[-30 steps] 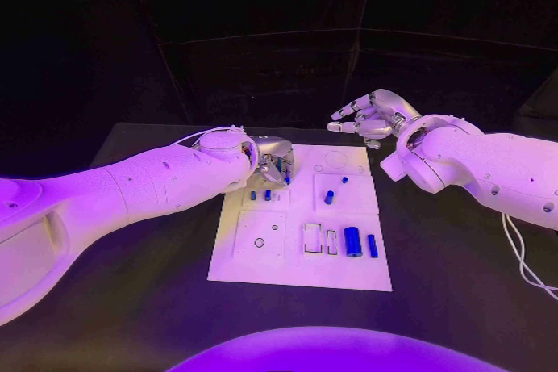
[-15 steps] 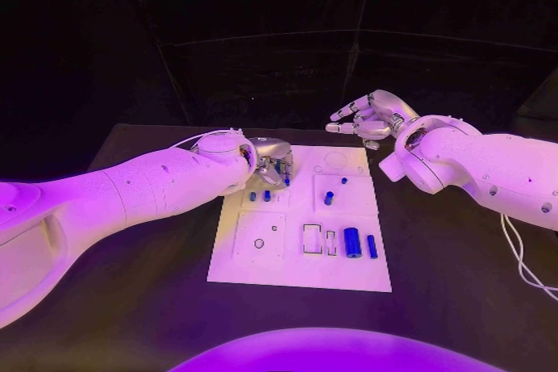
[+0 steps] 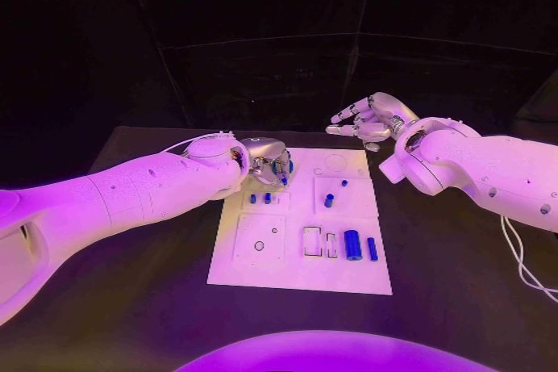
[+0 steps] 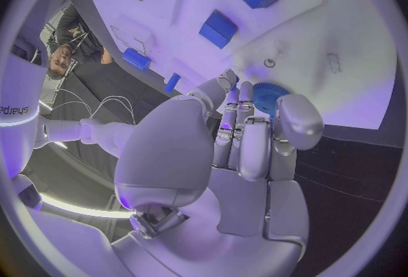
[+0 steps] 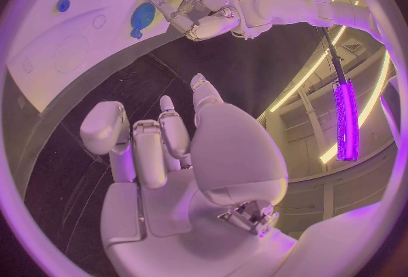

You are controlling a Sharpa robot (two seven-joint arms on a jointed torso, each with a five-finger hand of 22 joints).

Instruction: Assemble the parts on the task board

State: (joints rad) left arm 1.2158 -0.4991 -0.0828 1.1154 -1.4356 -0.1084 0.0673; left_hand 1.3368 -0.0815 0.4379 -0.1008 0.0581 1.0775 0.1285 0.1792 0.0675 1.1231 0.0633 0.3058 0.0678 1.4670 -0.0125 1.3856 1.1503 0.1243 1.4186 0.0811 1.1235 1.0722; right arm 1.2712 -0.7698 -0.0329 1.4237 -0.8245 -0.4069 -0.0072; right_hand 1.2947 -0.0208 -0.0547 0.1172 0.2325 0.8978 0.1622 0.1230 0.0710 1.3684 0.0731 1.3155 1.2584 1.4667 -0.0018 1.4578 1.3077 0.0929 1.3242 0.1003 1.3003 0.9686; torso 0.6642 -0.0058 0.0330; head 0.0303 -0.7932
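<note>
The left hand [image 4: 247, 148] is pinching a small blue toothed plastic disc [image 4: 268, 96] at its fingertips, over the white task board [image 3: 297, 263]. Probably light, rigid, slippery; its rim looks best gripped. The right hand [image 3: 368, 119] is hovering empty, loosely curled.

Purple-magenta light washes over everything, brightest on the white task board [image 3: 300, 263], which glares pale against a table [image 3: 465, 307] that stays near black. The room behind sinks into darkness. In the right wrist view, glowing light strips [image 5: 344, 120] burn overhead. Both wrist views bend straight edges hard toward their dark rims, and the nearby hand surfaces look soft and shiny.
</note>
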